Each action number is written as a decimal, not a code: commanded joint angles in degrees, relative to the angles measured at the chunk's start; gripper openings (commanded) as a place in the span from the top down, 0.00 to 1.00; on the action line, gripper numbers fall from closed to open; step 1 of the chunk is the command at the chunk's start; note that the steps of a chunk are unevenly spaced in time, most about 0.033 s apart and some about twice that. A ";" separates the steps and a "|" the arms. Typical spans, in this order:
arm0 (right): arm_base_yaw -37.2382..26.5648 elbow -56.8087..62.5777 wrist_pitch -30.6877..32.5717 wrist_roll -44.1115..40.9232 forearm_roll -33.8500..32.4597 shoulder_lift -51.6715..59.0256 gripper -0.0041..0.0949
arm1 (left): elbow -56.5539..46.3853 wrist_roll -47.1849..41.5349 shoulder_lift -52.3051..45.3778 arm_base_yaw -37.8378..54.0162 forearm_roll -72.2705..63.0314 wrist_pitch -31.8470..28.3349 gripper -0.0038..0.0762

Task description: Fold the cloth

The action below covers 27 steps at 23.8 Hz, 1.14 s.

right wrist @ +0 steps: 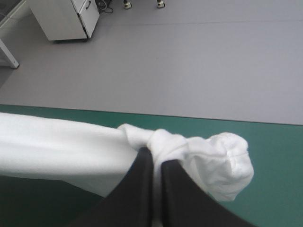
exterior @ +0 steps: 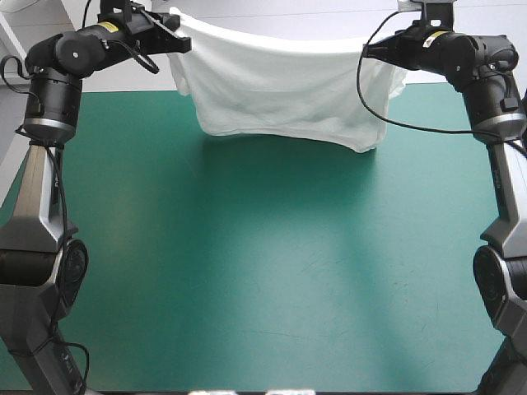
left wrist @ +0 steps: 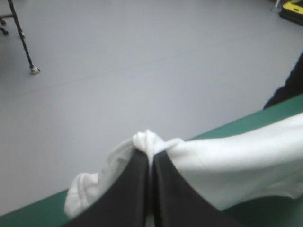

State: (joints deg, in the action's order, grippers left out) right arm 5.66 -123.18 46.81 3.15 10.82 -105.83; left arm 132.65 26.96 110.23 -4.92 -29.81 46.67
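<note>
No legible text, brand, number or sign in any view, small yellow sticker (exterior: 109, 27) on the left arm (exterior: 54, 78) near its wrist, print too small to read, second yellow sticker (exterior: 435, 35) on the right arm (exterior: 496, 95), likewise unreadable.

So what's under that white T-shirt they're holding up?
Only bare teal-green cover and the shadow of the T-shirt show beneath it. The strip of cover behind the hanging cloth is hidden.

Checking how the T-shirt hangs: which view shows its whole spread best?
The high view: the whole T-shirt hangs stretched between the left tool and right tool. Each wrist view shows only a bunched corner pinched in its own tool.
</note>
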 commanded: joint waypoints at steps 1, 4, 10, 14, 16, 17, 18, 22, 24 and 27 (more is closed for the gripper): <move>-0.54 0.26 -0.99 0.09 0.81 2.82 0.97 | -1.45 0.28 -4.01 0.08 -2.71 0.55 0.96; -0.54 3.28 -0.05 0.69 3.22 3.54 0.97 | -6.11 0.28 -6.08 0.08 -2.45 4.05 0.96; -0.43 14.22 4.40 3.02 6.88 7.91 0.97 | -19.41 0.28 -12.62 0.08 -1.72 5.46 0.96; -0.22 26.68 5.73 3.45 7.72 13.34 0.97 | -29.93 0.28 -18.05 -0.04 -1.86 8.94 0.96; 0.35 31.11 5.99 3.97 7.59 15.66 0.97 | -34.19 0.28 -20.42 -0.04 -2.10 9.69 0.96; 0.91 35.55 6.46 4.34 7.49 18.14 0.97 | -38.01 0.28 -22.64 -0.16 -2.29 9.85 0.96; 1.26 37.92 6.57 4.34 7.50 19.56 0.97 | -40.02 0.28 -23.79 -0.16 -2.18 10.12 0.96; 2.84 51.25 6.66 4.49 7.37 27.03 0.97 | -52.36 0.28 -30.34 -0.41 -1.89 11.44 0.96; 2.98 56.00 6.83 4.49 7.49 29.09 0.97 | -58.30 0.28 -32.98 -1.38 -1.52 11.83 0.96; 2.98 62.24 7.44 4.49 7.49 31.63 0.97 | -66.34 -0.19 -35.63 -4.21 -0.02 12.35 0.96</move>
State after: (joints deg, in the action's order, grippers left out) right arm 8.61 -62.88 55.31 6.87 17.29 -77.57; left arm 68.72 27.08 77.78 -7.45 -28.68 59.99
